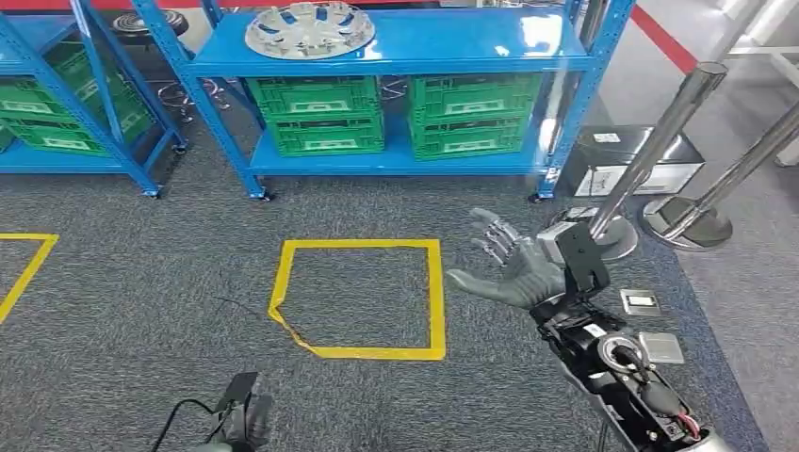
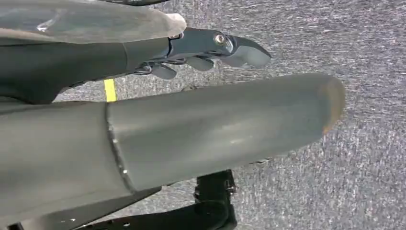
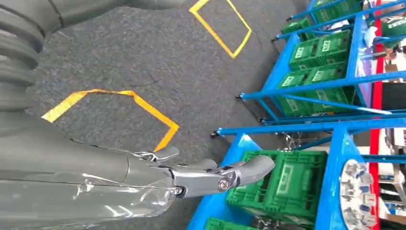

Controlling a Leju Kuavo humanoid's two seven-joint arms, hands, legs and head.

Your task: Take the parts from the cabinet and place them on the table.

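A silver wheel cover [image 1: 306,28] lies flat on the upper shelf of the blue rack [image 1: 443,42], ahead of me; the right wrist view catches its edge, wheel cover [image 3: 358,196]. My right hand [image 1: 509,266] is raised over the carpet, well short of the rack, palm down with fingers spread and nothing in it. Its fingers [image 3: 215,176] point toward the rack's lower shelf. My left hand [image 1: 243,422] hangs low at the bottom edge, and its fingers [image 2: 210,48] are stretched out, holding nothing.
Green crates [image 1: 325,113] fill the rack's lower shelf, and a second blue rack [image 1: 66,104] stands to the left. A yellow tape square [image 1: 363,297] marks the grey carpet. Chrome stanchions [image 1: 660,141], a box [image 1: 627,155] and floor plates [image 1: 641,301] stand on the right.
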